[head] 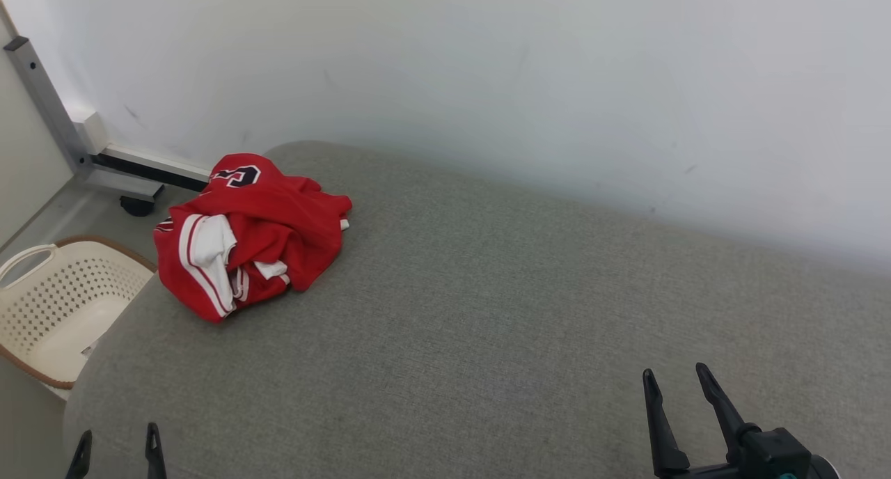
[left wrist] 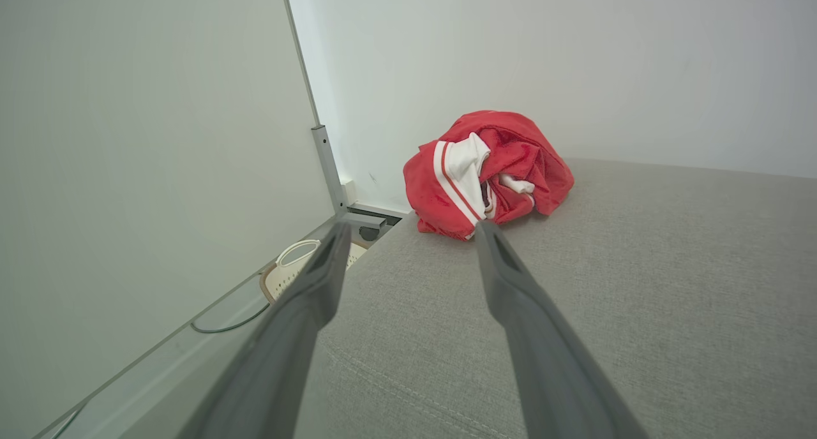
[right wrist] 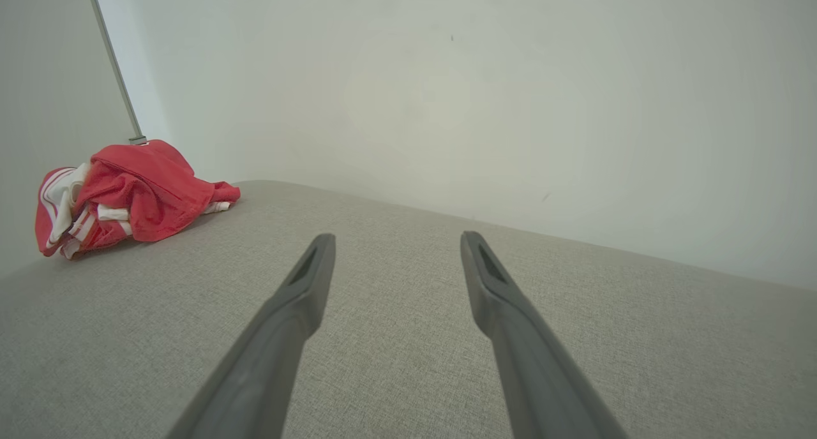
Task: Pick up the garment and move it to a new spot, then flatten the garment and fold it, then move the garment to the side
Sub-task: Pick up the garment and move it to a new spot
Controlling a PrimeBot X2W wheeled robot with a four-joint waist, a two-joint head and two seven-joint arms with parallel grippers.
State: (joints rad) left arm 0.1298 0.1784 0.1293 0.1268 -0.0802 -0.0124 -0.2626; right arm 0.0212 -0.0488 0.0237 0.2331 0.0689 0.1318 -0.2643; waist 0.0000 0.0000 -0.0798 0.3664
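The garment (head: 250, 235) lay crumpled on the table (head: 487, 312), untouched. The left hand (head: 117, 430) and right hand (head: 675, 370) stood released and empty, seemingly ready to reach.

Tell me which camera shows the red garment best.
The head view: it looks down on the whole crumpled red garment, white trim and dark print visible, on the grey surface. The left wrist view shows it side-on; the right wrist view has it small at the left edge.
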